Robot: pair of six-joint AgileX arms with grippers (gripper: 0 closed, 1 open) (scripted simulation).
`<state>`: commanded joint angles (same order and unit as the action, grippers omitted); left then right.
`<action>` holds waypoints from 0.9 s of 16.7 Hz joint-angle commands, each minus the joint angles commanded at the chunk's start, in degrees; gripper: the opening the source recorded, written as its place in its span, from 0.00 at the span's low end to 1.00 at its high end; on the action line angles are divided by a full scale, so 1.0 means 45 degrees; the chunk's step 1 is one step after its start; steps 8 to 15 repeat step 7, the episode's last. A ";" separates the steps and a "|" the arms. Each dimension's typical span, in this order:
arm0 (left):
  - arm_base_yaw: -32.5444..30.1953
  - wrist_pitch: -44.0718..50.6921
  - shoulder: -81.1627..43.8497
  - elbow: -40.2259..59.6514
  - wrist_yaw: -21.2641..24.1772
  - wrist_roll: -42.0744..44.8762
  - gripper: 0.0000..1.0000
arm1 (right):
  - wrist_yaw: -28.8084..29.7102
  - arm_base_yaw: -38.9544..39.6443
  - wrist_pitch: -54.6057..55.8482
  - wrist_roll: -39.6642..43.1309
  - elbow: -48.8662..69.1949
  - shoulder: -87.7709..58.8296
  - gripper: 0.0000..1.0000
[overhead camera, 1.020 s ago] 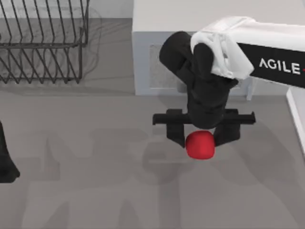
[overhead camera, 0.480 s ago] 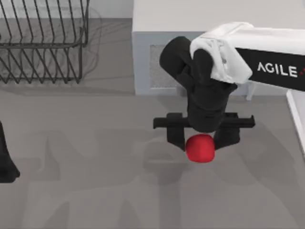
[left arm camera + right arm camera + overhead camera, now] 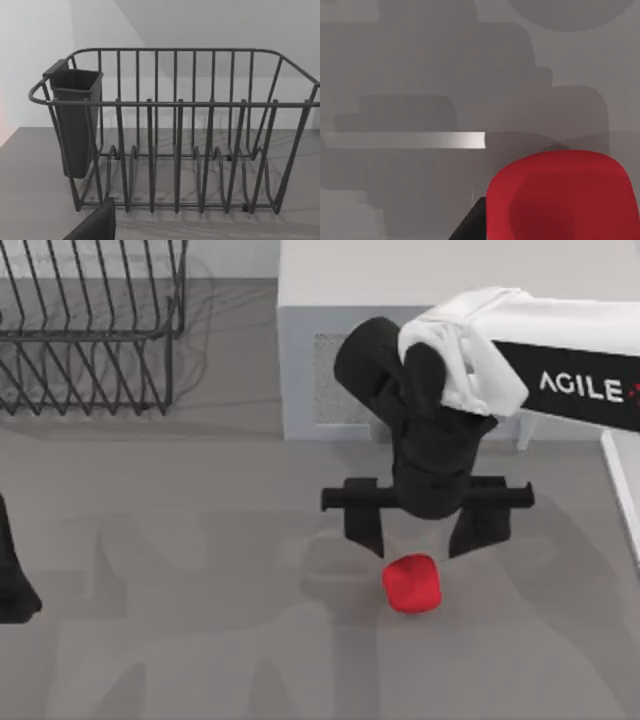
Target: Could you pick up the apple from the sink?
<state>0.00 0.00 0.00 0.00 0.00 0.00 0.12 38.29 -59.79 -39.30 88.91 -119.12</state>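
My right end effector (image 3: 424, 536) hangs above the table (image 3: 180, 620), fingers spread wide and holding nothing. The apple (image 3: 411, 583) lies on the table just beyond the fingertips. I judge it light, rigid and smooth (slightly blocky) — grip its widest flanks squarely. My left arm stays parked at the table's left edge.

The right arm (image 3: 560, 325) has a white shell with a black panel lettered AGILE in white, a bulky matte black wrist, and a black gripper (image 3: 425, 532) with a straight crossbar and two blunt fingers; the left arm (image 3: 12, 575) is black
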 joint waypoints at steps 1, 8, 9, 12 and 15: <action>0.0000 0.0000 0.0000 0.0000 0.0000 0.0000 1.00 | 0.0000 0.0000 0.0000 0.0000 0.0000 0.0000 0.98; 0.0000 0.0000 0.0000 0.0000 0.0000 0.0000 1.00 | 0.0000 0.0000 0.0000 0.0000 0.0000 0.0000 1.00; 0.0000 0.0000 0.0000 0.0000 0.0000 0.0000 1.00 | 0.0000 0.0000 0.0000 0.0000 0.0000 0.0000 1.00; 0.0000 0.0000 0.0000 0.0000 0.0000 0.0000 1.00 | 0.0000 0.0000 0.0000 0.0000 0.0000 0.0000 1.00; 0.0000 0.0000 0.0000 0.0000 0.0000 0.0000 1.00 | 0.0000 0.0000 0.0000 0.0000 0.0000 0.0000 1.00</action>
